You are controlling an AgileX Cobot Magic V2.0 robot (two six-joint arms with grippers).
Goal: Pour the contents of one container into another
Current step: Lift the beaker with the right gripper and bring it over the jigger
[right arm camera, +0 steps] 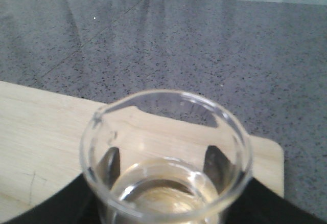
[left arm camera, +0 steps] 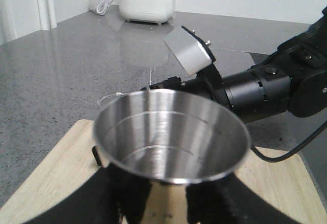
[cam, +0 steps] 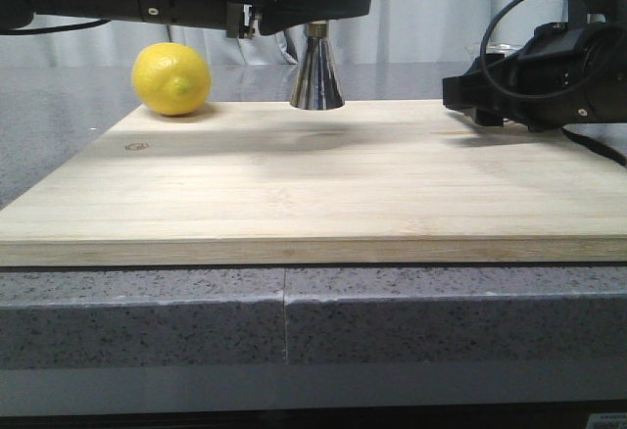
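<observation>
Jigger (cam: 316,74): steel, hourglass form; held upright in the left gripper over the far edge of the board (cam: 313,189), base off the wood, upper cup hidden behind the left arm in the front view. In the left wrist view its open cup (left arm camera: 171,137) sat directly above the left gripper (left arm camera: 153,203), whose dark fingers (left arm camera: 110,196) closed on either side of the lower body; cup looked empty.

Beaker (right arm camera: 166,157): clear glass, pour lip, upright, a little clear liquid at the bottom. Held inside the right gripper (right arm camera: 166,183), jaws closed on it, pads (right arm camera: 110,165) visible through the glass on both sides. Position: over the board's far right corner, well apart from the jigger; barely visible in the front view behind the right arm (cam: 549,81).

Lemon (cam: 171,78): yellow, on the board's far left, beside the jigger, not touching.

Board: pale wood, on a grey speckled table (cam: 147,316).
</observation>
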